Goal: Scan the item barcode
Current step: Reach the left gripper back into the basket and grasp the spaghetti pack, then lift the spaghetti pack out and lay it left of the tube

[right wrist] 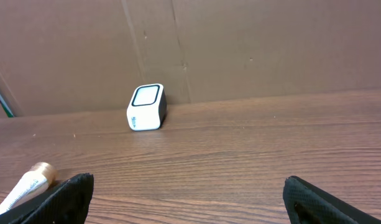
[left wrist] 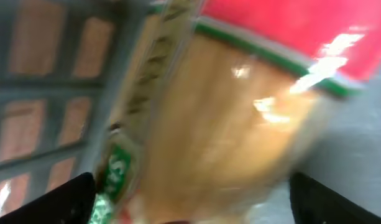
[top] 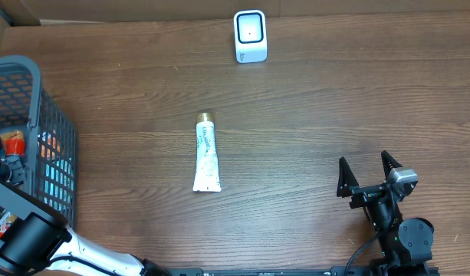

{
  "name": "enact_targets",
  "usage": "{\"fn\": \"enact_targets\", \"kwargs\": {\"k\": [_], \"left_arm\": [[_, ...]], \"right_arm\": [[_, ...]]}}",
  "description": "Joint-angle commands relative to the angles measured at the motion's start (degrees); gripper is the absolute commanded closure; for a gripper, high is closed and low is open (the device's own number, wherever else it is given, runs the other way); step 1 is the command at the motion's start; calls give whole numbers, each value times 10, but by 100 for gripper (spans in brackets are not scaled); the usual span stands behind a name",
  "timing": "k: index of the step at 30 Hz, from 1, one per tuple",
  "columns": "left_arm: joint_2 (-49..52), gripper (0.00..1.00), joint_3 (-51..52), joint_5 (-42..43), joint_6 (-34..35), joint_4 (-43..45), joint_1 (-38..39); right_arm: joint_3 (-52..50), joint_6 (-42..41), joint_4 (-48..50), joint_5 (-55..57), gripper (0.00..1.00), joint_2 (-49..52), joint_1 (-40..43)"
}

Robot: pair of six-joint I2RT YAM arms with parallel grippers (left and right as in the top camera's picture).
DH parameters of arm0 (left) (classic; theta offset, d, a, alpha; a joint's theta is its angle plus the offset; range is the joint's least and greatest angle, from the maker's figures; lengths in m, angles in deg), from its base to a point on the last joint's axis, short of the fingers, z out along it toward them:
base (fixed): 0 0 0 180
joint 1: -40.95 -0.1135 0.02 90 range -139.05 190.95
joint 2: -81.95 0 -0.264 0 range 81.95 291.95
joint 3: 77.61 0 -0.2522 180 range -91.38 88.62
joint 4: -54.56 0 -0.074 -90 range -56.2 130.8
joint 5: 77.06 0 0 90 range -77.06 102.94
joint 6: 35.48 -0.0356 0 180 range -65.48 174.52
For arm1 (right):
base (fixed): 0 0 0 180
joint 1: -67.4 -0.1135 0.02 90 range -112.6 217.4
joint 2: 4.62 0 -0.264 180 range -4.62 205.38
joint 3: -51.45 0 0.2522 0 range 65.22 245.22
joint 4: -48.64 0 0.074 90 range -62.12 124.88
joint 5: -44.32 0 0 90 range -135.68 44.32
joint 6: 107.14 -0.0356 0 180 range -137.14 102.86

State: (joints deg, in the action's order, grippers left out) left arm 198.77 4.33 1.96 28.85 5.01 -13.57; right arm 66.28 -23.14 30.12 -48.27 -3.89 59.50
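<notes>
The left arm reaches down into the dark mesh basket [top: 60, 146] at the left edge of the counter [top: 334, 100]. In the left wrist view the left fingers [left wrist: 193, 196] stand wide apart. Between them, very close and blurred, is a packet [left wrist: 240, 118] with a tan front and a red and green band. I cannot tell whether they grip it or only straddle it. The basket's grid wall shows just behind it on the left.

A white tube [top: 207, 157] with a gold cap lies flat mid-counter, cap towards the far edge. The white barcode scanner [top: 250, 36] stands well beyond it at the far edge, before a cardboard wall [right wrist: 271, 43].

The right fingers [top: 367, 172] hover low at the near right, spread fully and holding nothing, well apart from the tube.
</notes>
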Motion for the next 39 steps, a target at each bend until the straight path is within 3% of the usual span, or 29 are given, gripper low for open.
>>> {"fn": "enact_targets", "kwargs": {"k": [1,7,10,14,17,18,28,39], "left_arm": [[54,2,21,-137,66,-12,-13],[55,4,22,-141,82,-4,-14],[62,13,24,-98,81,-3,-14],[83,51,26,-80,82,-12,-14],[85,88,25,-55,107,-16,-13],[83,96,24,-45,116,-17,-12],[20,96,-37,-17,116,-71,45],[-144,96,-180,16,157,-101,138]], "right_arm": [[-6,-2,2,-1,0,-6,2],[-6,-2,2,-1,0,-6,2],[-6,-2,2,-1,0,-6,2],[-6,-2,2,-1,0,-6,2],[-6,-2,2,-1,0,-6,2],[-6,-2,2,-1,0,-6,2],[-6,-2,2,-1,0,-6,2],[-6,-2,2,-1,0,-6,2]]}}
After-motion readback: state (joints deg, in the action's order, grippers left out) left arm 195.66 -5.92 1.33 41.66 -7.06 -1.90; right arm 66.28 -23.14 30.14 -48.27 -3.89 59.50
